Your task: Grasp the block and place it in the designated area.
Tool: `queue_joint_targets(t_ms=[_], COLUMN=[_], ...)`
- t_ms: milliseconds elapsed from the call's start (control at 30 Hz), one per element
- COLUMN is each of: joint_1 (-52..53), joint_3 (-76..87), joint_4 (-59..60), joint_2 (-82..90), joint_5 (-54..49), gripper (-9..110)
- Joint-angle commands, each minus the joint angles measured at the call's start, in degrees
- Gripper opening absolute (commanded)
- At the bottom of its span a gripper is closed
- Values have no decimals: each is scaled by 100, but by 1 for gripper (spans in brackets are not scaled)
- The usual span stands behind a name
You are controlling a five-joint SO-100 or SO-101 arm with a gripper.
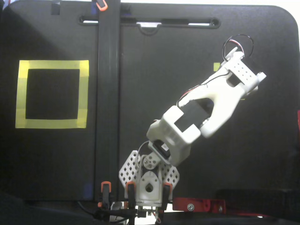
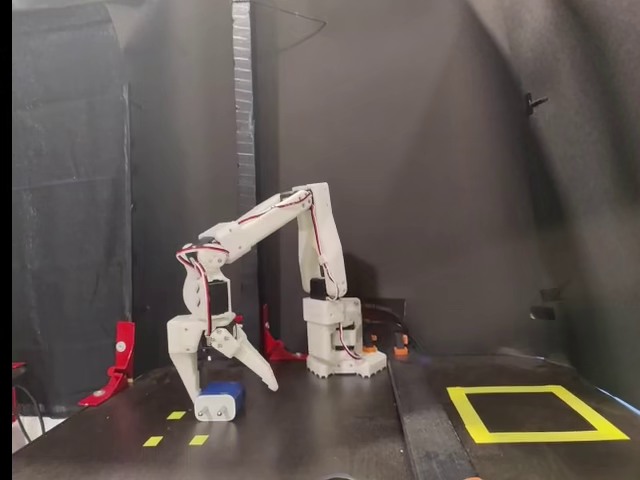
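Black tabletop and its fittings, seen from above and from the front.

Spread flat: a black table (image 1: 51,154), crossed by a raised black strip (image 1: 108,93) running from 12 to 6 o'clock in the top-down fixed view. Near 12 o'clock, a long slot (image 1: 149,21); near 6 o'clock, orange clamps (image 1: 106,186) and a red bracket (image 1: 197,204). In the front fixed view, small yellow markers (image 2: 176,415) at 7 o'clock, another red bracket (image 2: 115,365) at 8 o'clock, a dark backdrop (image 2: 430,150) behind.

I note the arm (image 2: 265,215) and pincer (image 2: 232,388) as matt white plastic. The block (image 2: 220,401) shows smooth blue and white plastic. The tabletop (image 1: 56,154) is matt black; the square (image 2: 535,412) is yellow tape.
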Motion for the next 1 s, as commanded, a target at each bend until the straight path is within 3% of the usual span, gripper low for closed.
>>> queue_joint_targets(t_ms=[0, 300, 633, 967], joint_1=[35, 79, 97, 97], joint_3=[0, 0, 26, 62], joint_4=[-105, -158, -167, -167], joint_2=[-9, -18, -26, -18], joint_5=[-53, -62, -62, -62], gripper=[45, 42, 20, 19])
